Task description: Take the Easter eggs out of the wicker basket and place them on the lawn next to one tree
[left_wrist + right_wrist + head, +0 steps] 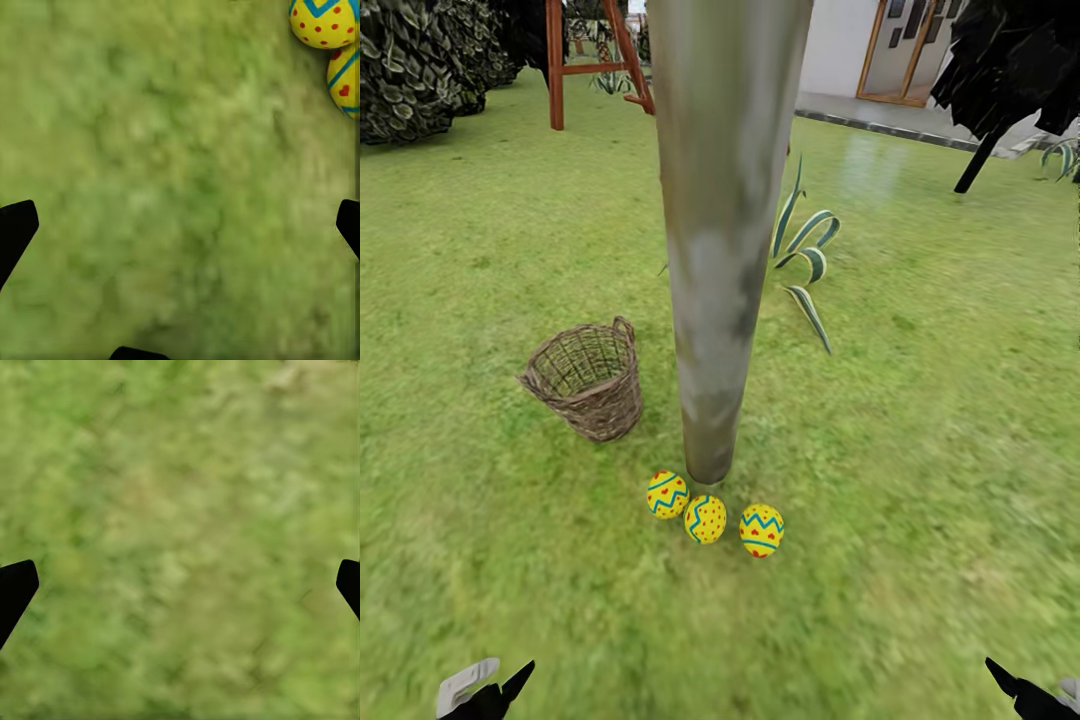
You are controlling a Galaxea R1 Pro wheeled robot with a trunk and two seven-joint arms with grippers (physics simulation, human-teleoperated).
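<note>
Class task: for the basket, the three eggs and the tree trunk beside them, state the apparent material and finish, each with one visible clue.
Wicker basket: brown woven wicker, matt; open weave, braided rim.
Easter eggs: smooth, painted-looking shell, material unclear; yellow with blue zigzags and red dots.
Tree: smooth pale grey bark, mottled patches, almost metallic in this render.

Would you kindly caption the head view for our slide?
Three Easter eggs lie on the lawn at the tree; the wicker basket stands empty.

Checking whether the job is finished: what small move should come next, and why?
Probably none beyond keeping both arms back: the three Easter eggs lie on the lawn at the tree, and the wicker basket looks empty.
</note>
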